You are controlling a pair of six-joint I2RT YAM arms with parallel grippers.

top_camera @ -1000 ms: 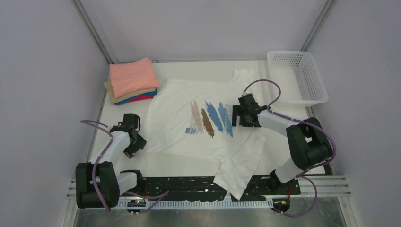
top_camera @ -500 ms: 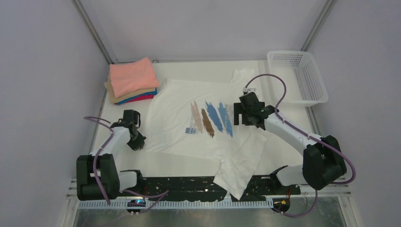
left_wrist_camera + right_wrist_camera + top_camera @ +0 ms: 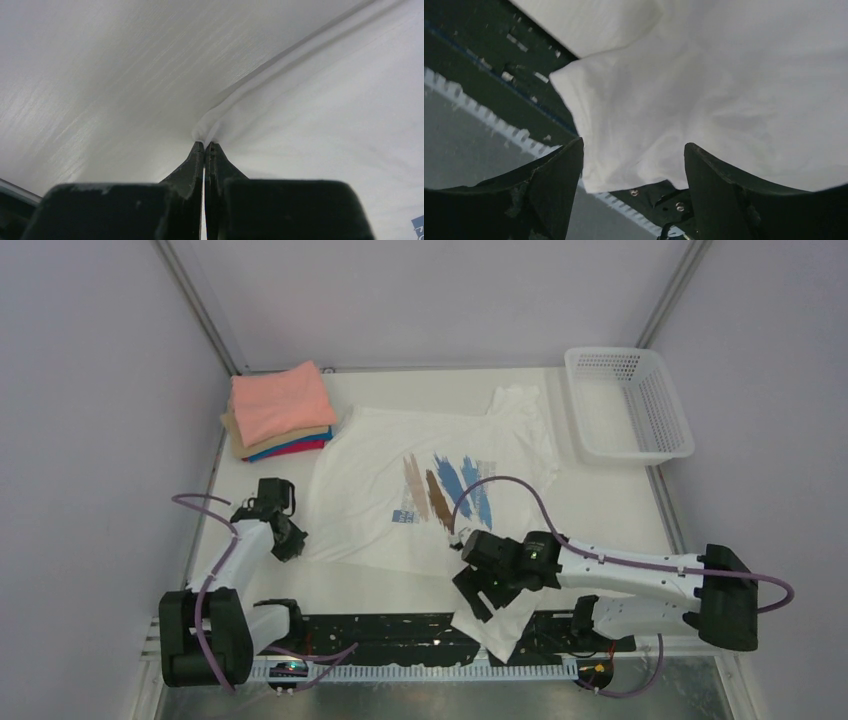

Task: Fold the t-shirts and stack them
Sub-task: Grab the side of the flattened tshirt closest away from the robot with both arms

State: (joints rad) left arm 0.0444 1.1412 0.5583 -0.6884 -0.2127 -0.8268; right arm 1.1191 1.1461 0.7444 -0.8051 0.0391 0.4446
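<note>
Cloth covers most of the middle of the table [image 3: 600, 505] seen from above: the white t-shirt [image 3: 400, 455] lies spread face up with its tan, brown and blue streaks showing; one sleeve reaches toward the far right, and the near right corner spills over the black base plate [image 3: 380, 628] at the front edge; the folded stack [image 3: 282, 405], salmon-pink on top, sits at the far left corner, apart from the spread shirt; the basket [image 3: 672, 405] stands at the far right corner, well apart from both arms. The left gripper [image 3: 290, 540] sits at the shirt's left edge, with bare table between it and the left wall [image 3: 100, 440]; the right gripper [image 3: 472, 592] hangs over the overhanging corner, its arm stretched low along the front edge; its purple cable [image 3: 500, 483] loops across the print; bare table lies open to the right of the shirt, up to the basket.

From the left wrist, the left gripper [image 3: 205, 146] is closed, its tips pinching a raised fold at the hem of the white t-shirt [image 3: 325, 115]; bare table [image 3: 75, 70] runs away to the left of the hem.

From the right wrist, the right gripper [image 3: 634, 162] stands with its fingers [image 3: 556, 177] spread wide and nothing clamped between them; the corner of the white t-shirt [image 3: 704, 90] lies below, draped over the black base plate [image 3: 489, 45], its tip near the white toothed strip [image 3: 499, 127] at the very edge.
</note>
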